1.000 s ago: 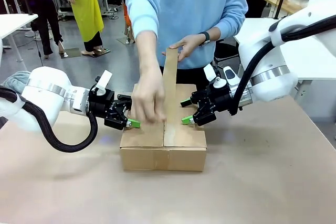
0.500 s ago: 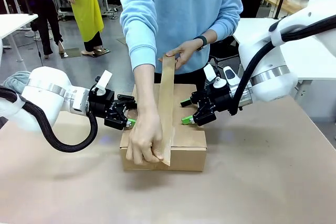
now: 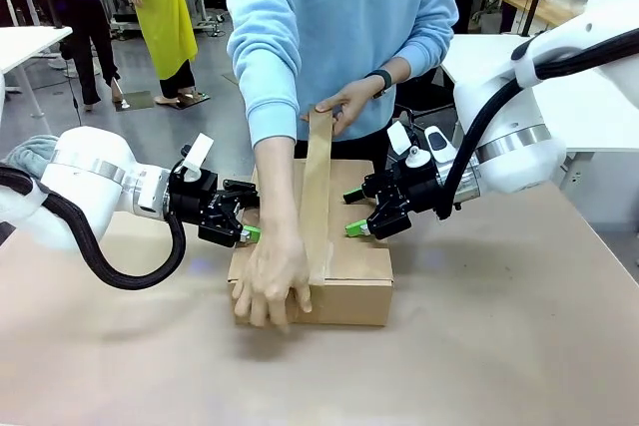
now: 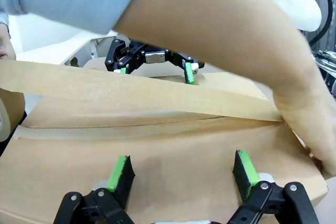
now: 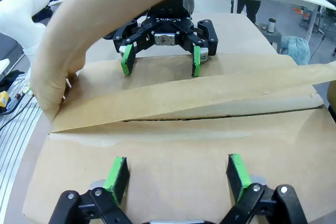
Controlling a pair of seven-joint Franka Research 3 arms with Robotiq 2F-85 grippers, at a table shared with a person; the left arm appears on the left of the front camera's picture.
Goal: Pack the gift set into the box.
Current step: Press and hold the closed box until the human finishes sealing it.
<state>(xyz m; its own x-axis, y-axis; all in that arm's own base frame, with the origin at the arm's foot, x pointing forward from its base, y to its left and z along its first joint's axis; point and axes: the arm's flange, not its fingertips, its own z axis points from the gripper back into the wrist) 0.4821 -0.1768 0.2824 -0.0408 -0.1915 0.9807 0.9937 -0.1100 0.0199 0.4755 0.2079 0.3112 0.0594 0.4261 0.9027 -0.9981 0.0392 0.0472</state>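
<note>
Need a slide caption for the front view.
Person stretches brown tape over the closed box while both open grippers, left and right, rest on its flaps.

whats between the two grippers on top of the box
In the front view, a strip of brown tape over the box seam, and the person's forearm, between left gripper and right gripper.

The box (image 3: 344,276) sits on the bench (image 3: 499,346), near its middle, flaps folded shut. The left gripper (image 3: 248,228) rests over the box's left flap, jaws spread, and the right gripper (image 3: 354,214) over its right flap, jaws spread likewise; they face each other across the centre seam. The person stands behind the box. One hand (image 3: 270,286) presses a strip of tape (image 3: 315,197) over the box's near edge; the other hand (image 3: 344,102) holds the strip up behind the box, so it slants above the seam.
</note>
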